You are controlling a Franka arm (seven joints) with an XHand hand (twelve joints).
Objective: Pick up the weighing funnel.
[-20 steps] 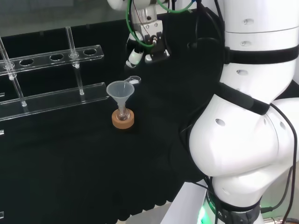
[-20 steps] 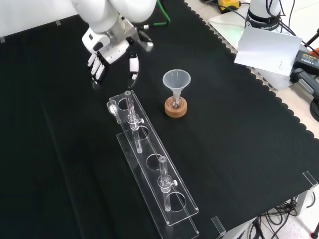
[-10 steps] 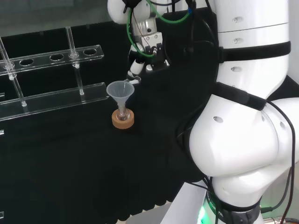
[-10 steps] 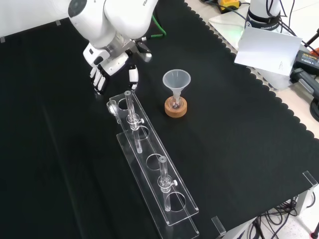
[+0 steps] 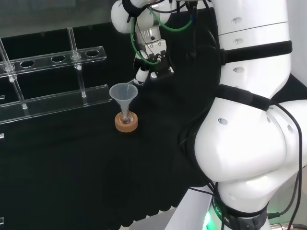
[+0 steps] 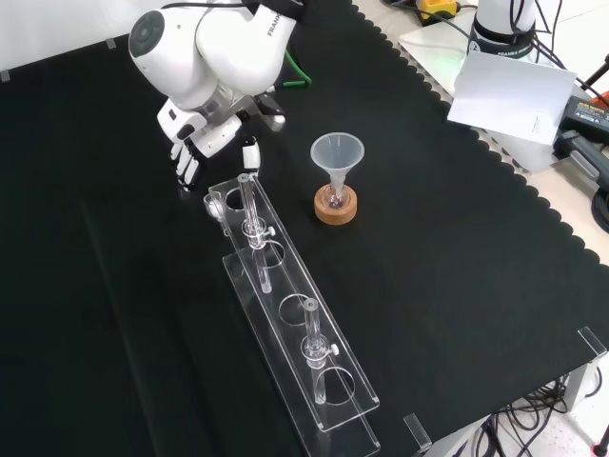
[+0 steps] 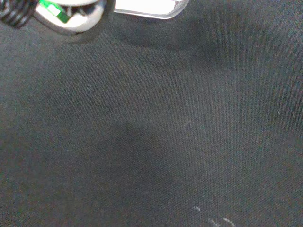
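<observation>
Rack of clear plastic stands at the left of the head view, its two shelves running across the black cloth on the counter. Just right of it the funnel stands mouth up, its stem in a small flask on a cork ring. Behind the funnel's rim and a little to the right, the hand hangs low, one white fingertip close to the cloth. By that fingertip a small pale, clear piece, half hidden by the rim, looks like the weighing funnel lying on the cloth. I cannot tell whether the finger touches it. Farther right rise the arm's big white links.

In the front view the hand sits at the upper left under a white link. Its fingers point down at the cloth on the left and its thumb on the right. They stand apart and relaxed, with bare cloth between them and nothing plainly clasped. Just below the hand the rack begins and runs down to the right, with glass tubes upright in it. The funnel and cork ring stand to the right of the thumb, apart from it.

The wrist view looks close on the cloth, with a blurred white part of the hand at the edge.
</observation>
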